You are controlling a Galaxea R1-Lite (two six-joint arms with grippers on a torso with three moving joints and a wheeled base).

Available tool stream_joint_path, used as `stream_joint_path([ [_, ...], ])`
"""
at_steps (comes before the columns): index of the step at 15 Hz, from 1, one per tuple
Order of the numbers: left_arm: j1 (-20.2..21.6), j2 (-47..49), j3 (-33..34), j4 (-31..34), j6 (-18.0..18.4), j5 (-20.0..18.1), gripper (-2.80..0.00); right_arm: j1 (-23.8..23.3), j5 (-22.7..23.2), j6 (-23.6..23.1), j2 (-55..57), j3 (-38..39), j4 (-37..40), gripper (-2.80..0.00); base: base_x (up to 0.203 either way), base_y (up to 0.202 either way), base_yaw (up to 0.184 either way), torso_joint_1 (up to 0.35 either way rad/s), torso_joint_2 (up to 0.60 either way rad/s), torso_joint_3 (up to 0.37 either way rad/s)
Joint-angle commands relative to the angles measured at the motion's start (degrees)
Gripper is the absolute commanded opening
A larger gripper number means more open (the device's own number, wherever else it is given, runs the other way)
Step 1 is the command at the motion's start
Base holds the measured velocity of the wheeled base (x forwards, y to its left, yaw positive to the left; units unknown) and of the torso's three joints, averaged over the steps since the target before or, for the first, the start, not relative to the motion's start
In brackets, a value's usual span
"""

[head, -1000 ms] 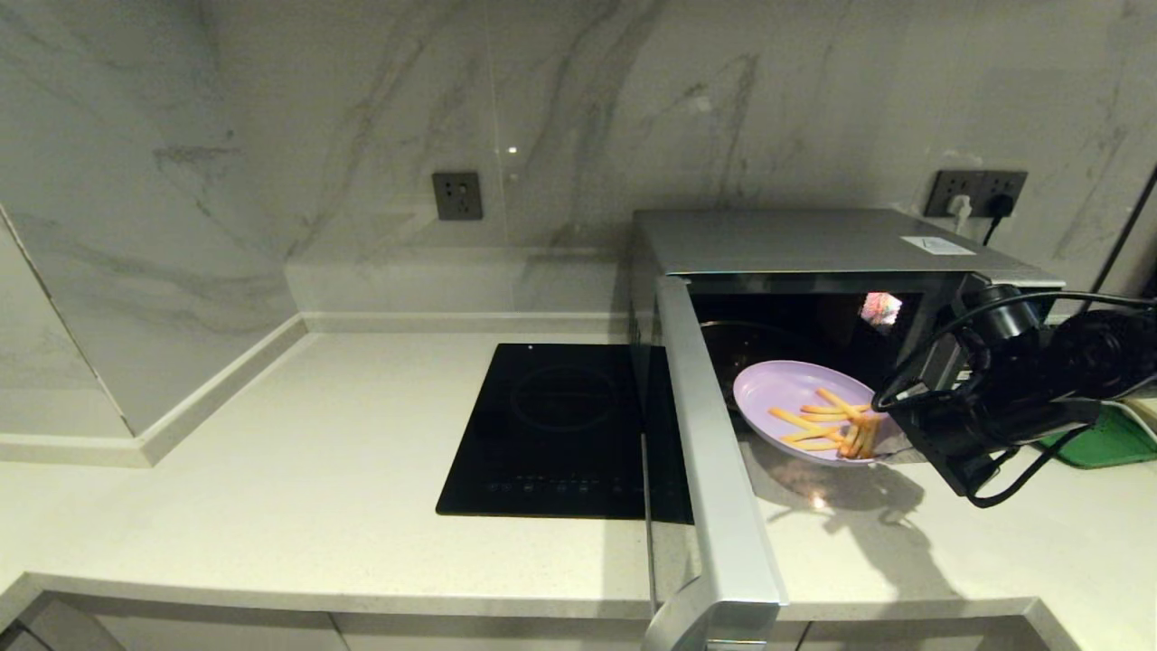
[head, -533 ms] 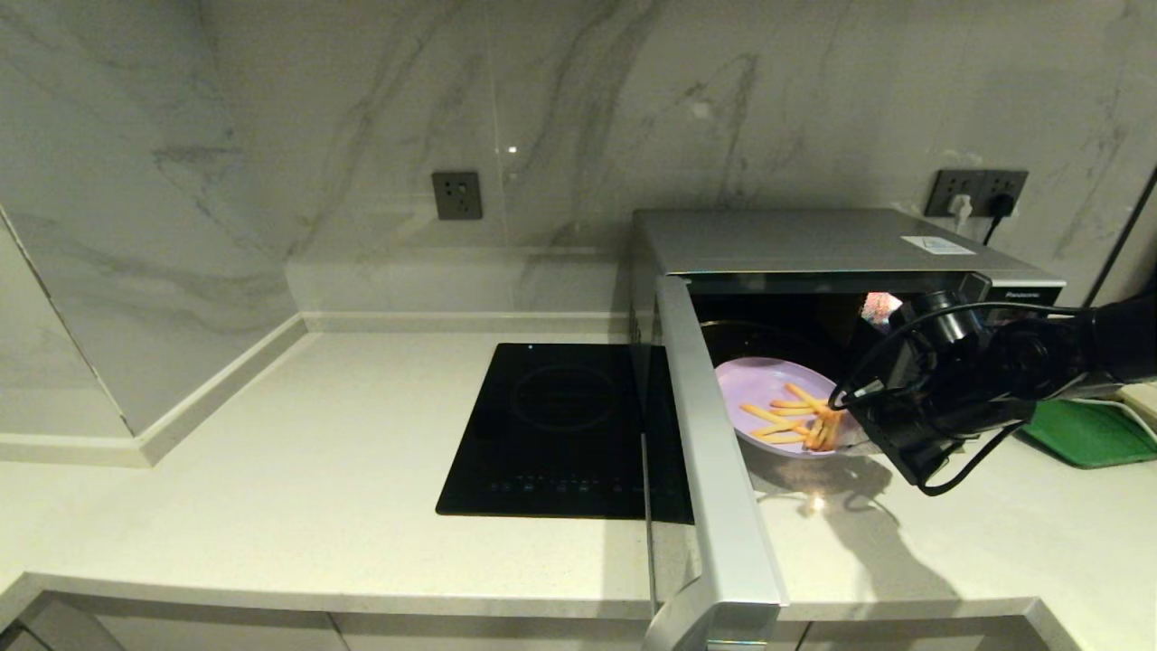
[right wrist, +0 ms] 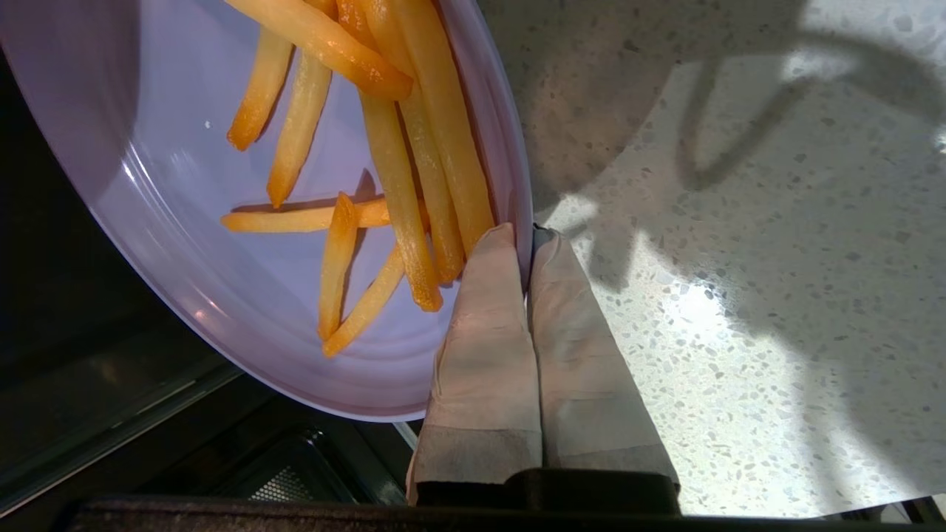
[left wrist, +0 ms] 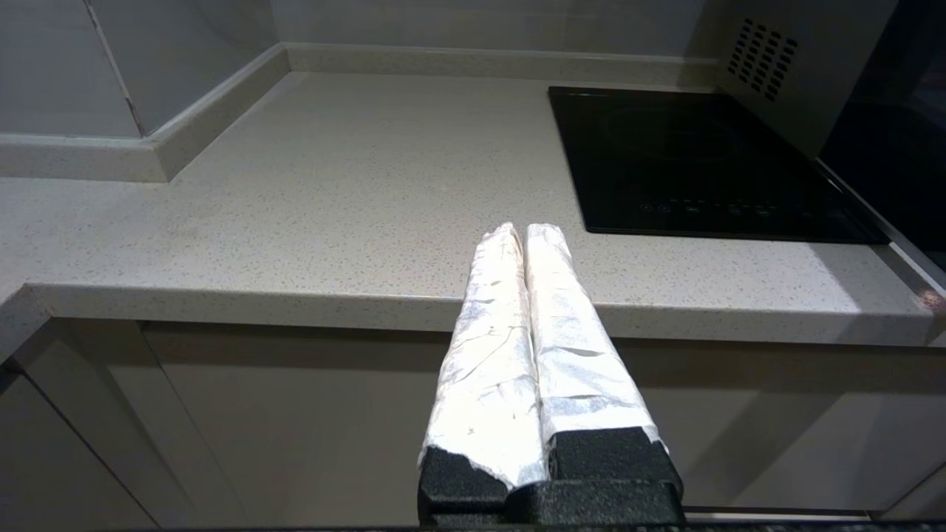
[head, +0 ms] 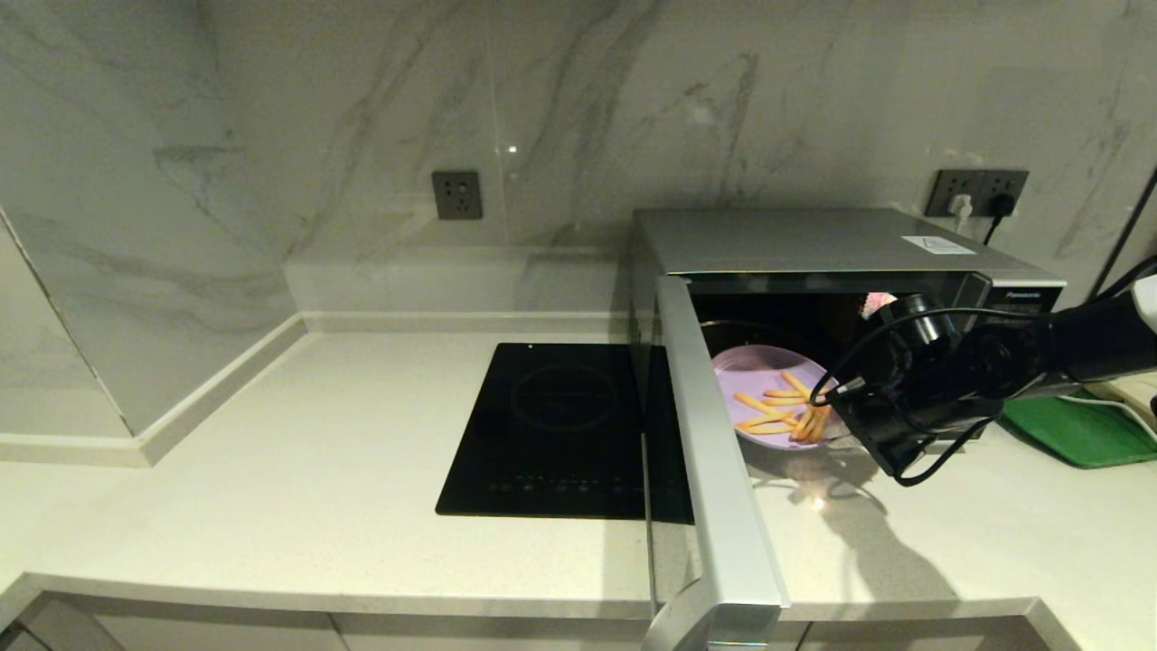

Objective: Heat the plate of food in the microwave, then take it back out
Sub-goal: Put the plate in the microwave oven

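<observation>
The silver microwave stands at the right with its door swung wide open toward me. The pale-lilac plate of food, with orange-yellow fries on it, hangs tilted at the oven's mouth, half inside the dark cavity. My right gripper is shut on the plate's near rim, one finger above and one below. My left gripper is shut and empty, held well above the counter near its front edge, out of the head view.
A black induction cooktop lies left of the microwave's door. A green tray sits at the far right behind my right arm. The speckled counter stretches to the left, with marble walls behind.
My right gripper has carried the plate leftward and inward, from in front of the opening to partly inside the microwave's cavity. The left arm has not moved.
</observation>
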Motion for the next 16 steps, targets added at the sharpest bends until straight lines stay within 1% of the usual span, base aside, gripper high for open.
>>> stream_joint_path([
  [1, 0.0, 0.0, 0.0, 0.0, 0.0, 0.0, -2.8, 0.0, 0.1, 0.4, -0.2, -1.3, 0.0, -2.8, 0.0, 0.0, 0.0, 0.0, 0.0, 0.0],
  [7, 0.0, 0.0, 0.0, 0.0, 0.0, 0.0, -2.8, 0.0, 0.1, 1.0, -0.4, -3.9, 0.0, -2.8, 0.0, 0.0, 0.0, 0.0, 0.0, 0.0],
  [11, 0.0, 0.0, 0.0, 0.0, 0.0, 0.0, -2.8, 0.0, 0.1, 3.0, 1.4, -7.5, 0.0, -2.8, 0.0, 0.0, 0.0, 0.0, 0.0, 0.0],
  [16, 0.0, 0.0, 0.0, 0.0, 0.0, 0.0, -2.8, -0.1, 0.1, 3.3, 4.5, -10.9, 0.1, -2.8, 0.0, 0.0, 0.0, 0.0, 0.0, 0.0],
])
